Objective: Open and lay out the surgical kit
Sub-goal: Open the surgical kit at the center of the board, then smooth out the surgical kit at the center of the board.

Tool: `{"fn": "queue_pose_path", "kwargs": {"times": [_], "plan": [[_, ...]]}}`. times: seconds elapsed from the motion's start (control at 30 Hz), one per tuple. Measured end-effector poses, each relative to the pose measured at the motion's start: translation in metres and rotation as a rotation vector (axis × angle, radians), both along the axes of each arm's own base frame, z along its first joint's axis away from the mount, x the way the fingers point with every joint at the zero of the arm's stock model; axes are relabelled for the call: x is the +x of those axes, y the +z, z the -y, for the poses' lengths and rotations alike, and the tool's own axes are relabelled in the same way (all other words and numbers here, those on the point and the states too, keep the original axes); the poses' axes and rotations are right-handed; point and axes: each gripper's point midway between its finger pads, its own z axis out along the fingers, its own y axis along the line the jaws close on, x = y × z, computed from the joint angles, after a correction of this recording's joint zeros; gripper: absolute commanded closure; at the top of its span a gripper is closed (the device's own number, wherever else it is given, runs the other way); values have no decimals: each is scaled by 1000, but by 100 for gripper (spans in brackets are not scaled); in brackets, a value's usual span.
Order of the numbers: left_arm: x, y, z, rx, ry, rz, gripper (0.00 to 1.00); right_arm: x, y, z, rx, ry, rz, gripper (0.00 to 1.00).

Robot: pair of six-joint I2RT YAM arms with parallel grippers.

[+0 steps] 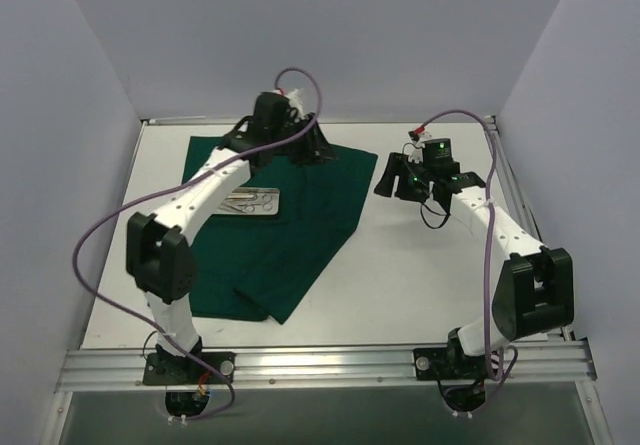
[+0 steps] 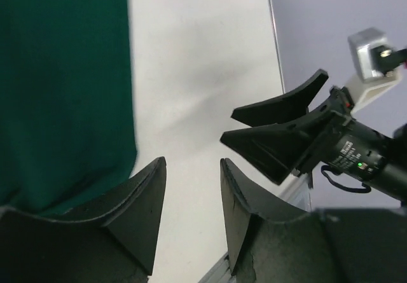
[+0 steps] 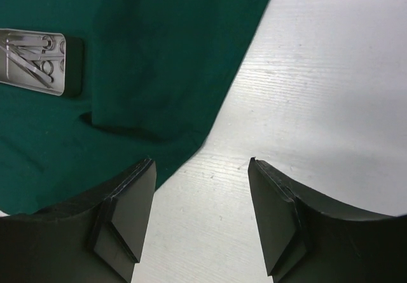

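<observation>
Kit tray in R-wrist view, L-wrist just green wrap; both jaws spread.

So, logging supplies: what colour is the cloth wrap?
Plain dark green cloth wrap, clearest in the top external view.

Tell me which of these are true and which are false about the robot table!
1. The tray sits on the cloth. True.
2. The tray is empty. False: shiny steel tools lie in it.
3. The right jaws hold the cloth. False: they stand open beside the cloth, with nothing between them.
4. The left jaws are open and hold nothing. True.
</observation>
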Motion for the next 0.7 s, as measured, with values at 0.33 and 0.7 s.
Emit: {"fn": "queue_pose_path", "kwargs": {"times": [0.33, 0.7], "plan": [[72, 33, -271, 158, 508, 156, 59, 38, -44, -44, 20, 59, -76, 53], [114, -82, -351, 340, 595, -71, 98, 82, -84, -82, 56, 82, -64, 88]]}}
